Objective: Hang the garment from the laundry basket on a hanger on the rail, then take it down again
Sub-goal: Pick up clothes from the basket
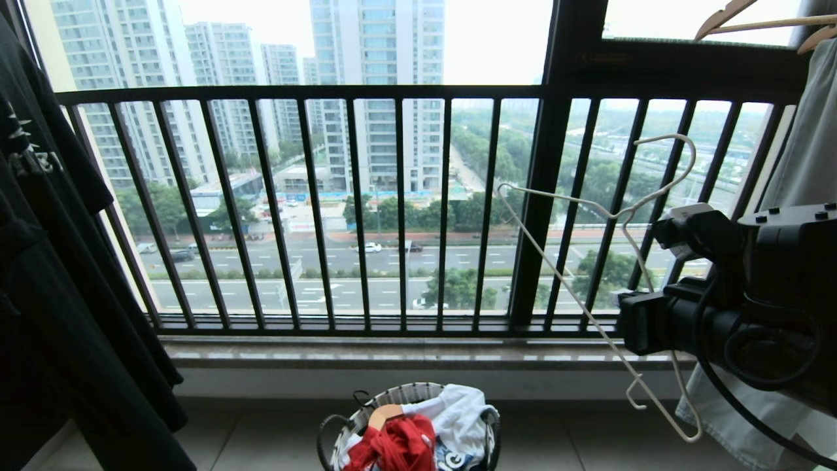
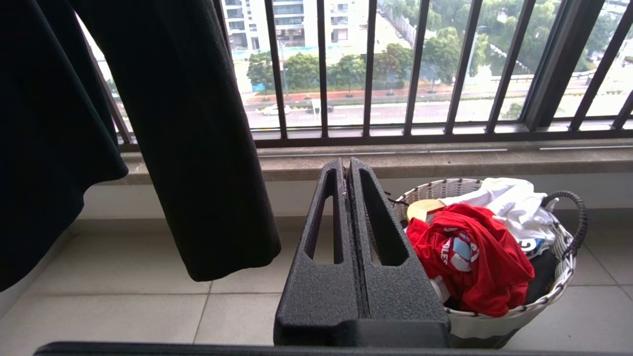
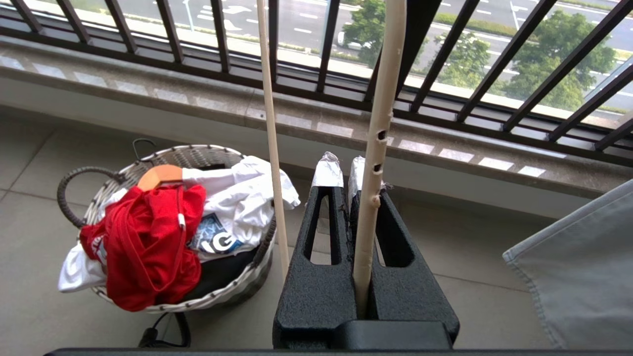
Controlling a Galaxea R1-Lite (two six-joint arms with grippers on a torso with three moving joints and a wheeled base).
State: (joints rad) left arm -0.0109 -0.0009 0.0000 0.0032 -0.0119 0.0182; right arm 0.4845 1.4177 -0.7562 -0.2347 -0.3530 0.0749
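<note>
right pincer (image 3: 343, 168) nearest in the right wrist view, black ribbed fingers (image 3: 316, 277) with silver-taped tips, clamped on the cream-white wire hanger (image 3: 378, 128); one hanger wire runs up between the fingers, a second thinner wire passes just beside them on the basket side. in the head view the right arm sits low right with the hanger tilted, hook up against the balcony railing (image 1: 399, 209). left pincer (image 2: 346, 165) pressed together, holding nothing, held level above the floor, pointing toward the railing.

laundry basket (image 3: 168, 153) stands on the tiled floor (image 3: 34, 198) below the sill, white-and-dark woven rim, dark loop handles. red t-shirt (image 3: 143, 247) lies crumpled on top of the pile at the near side of the basket, part draped over the rim; white lettering on it is bunched, only fragments like "les" readable in the left wrist view, next to a blue-white patch. behind it a white garment (image 3: 237, 193) with a print showing "ig", and a light wooden hanger (image 3: 160, 175) end poking out of the pile.

black t-shirt (image 1: 65, 261) hangs at far left, white print on it not readable. pale grey-blue garment (image 1: 804, 163) hangs at far right behind the right arm, wooden hangers above it. beyond the railing: road, trees, apartment towers.
</note>
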